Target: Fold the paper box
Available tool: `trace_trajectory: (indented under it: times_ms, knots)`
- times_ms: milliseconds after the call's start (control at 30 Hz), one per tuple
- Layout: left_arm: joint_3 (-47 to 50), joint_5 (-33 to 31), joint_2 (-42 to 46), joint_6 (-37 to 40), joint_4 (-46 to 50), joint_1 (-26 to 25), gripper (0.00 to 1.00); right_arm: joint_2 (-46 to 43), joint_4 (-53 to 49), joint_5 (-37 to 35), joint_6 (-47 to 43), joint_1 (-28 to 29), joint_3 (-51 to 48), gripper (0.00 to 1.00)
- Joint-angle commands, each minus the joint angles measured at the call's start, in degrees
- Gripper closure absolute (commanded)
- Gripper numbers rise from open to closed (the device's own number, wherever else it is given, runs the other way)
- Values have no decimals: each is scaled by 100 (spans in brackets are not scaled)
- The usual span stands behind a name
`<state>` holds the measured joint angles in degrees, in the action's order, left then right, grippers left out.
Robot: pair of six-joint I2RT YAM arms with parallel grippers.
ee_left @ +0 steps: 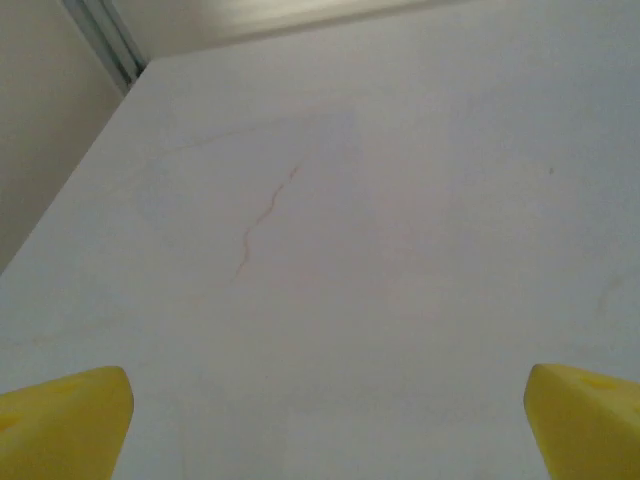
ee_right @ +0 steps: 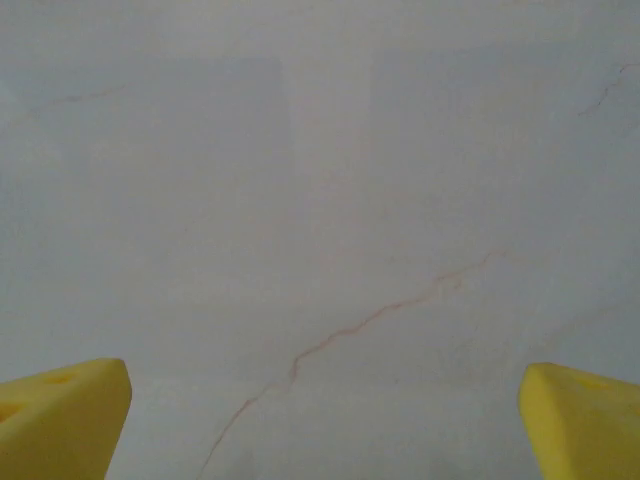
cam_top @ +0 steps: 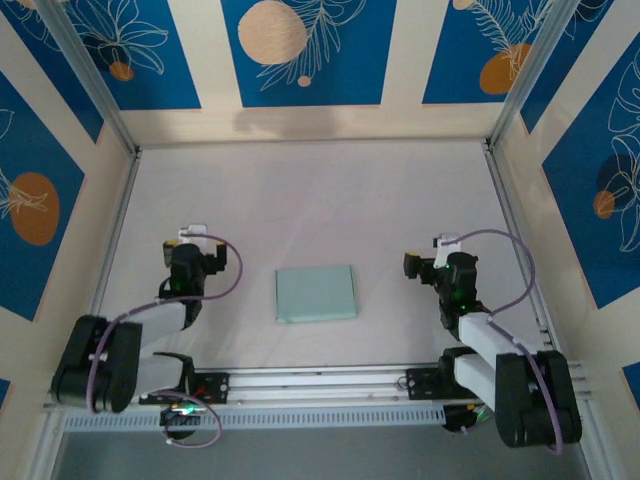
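Observation:
The paper box [cam_top: 316, 293] lies flat on the white table as a small pale mint-green rectangle, midway between the two arms. My left gripper [cam_top: 192, 240] sits well to its left, apart from it. In the left wrist view the left gripper [ee_left: 330, 425] is open, its yellow fingertips [ee_left: 65, 420] at the frame's lower corners with bare table between them. My right gripper [cam_top: 440, 250] stands to the right of the box, also apart. In its wrist view the right gripper [ee_right: 325, 425] is open too, its fingertips [ee_right: 60, 415] wide apart over bare table.
Metal rails [cam_top: 115, 220] and blue patterned walls close in the table on three sides. A mounting rail [cam_top: 310, 385] carries both arm bases at the near edge. Thin reddish veins [ee_right: 380, 315] run across the tabletop.

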<state>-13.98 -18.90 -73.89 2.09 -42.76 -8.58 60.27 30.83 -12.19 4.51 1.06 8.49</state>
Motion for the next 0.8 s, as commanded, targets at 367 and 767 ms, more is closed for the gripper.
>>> trace_trajectory:
  times_ms: [367, 767]
  knots:
    - [-707, 2003, -1543, 268, -1120, 427, 0, 3004, 3771, 516, -20, 81, 632, 1]
    - [-887, 1740, -1609, 113, -849, 463, 0, 2717, 1458, 999, 111, -202, 1587, 1]
